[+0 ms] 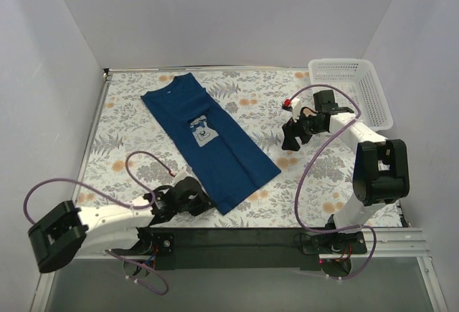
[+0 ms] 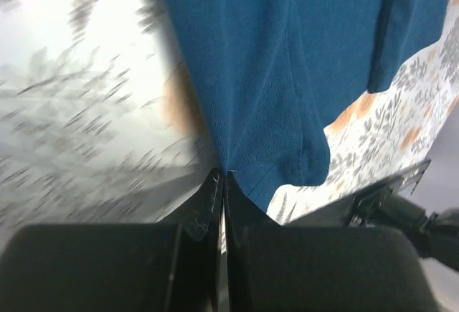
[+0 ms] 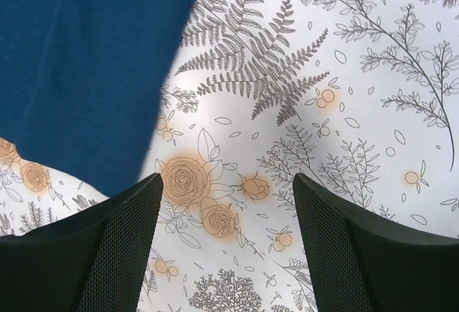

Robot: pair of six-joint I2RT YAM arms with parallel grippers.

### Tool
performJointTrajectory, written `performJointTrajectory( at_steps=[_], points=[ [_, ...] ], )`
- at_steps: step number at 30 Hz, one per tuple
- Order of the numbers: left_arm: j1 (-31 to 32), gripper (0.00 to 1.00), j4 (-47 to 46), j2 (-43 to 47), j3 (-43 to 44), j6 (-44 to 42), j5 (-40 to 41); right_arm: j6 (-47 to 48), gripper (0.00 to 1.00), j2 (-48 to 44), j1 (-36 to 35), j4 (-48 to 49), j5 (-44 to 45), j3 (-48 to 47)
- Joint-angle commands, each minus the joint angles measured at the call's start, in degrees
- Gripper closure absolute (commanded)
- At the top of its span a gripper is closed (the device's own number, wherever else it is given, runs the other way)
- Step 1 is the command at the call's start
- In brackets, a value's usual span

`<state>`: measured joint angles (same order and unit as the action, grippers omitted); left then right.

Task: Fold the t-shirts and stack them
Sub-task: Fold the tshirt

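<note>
A navy t-shirt, folded into a long strip, lies diagonally on the floral tablecloth, neck at the back left, with its pale print facing up. My left gripper sits at the shirt's near hem corner. In the left wrist view its jaws are shut, pinching the edge of the blue cloth. My right gripper hovers open and empty over the tablecloth, to the right of the shirt. In the right wrist view the shirt's edge shows at the upper left.
A white plastic lattice basket stands at the back right, beside the right arm. The floral tablecloth covers the table. White walls close in the left, back and right. Purple cables loop near both arm bases.
</note>
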<state>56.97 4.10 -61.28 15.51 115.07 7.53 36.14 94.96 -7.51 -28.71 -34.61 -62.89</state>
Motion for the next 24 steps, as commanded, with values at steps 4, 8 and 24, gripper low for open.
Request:
performJointTrajectory(
  at_steps=[4,8,24],
  points=[
    [-0.7,0.92,18.2,21.4,-5.0,17.6,-2.7,8.8,0.32,-4.7,-0.4,-4.2,-7.9,0.1],
    [-0.7,0.54,22.3,29.5,-1.3,14.0,-1.8,15.8,0.31,-7.1,-2.8,-6.4,-10.7,1.6],
    [0.4,0.33,12.8,6.2,18.2,-53.2,-23.8,73.0,0.07,-20.1,-14.8,-17.3,-14.8,17.5]
  ],
)
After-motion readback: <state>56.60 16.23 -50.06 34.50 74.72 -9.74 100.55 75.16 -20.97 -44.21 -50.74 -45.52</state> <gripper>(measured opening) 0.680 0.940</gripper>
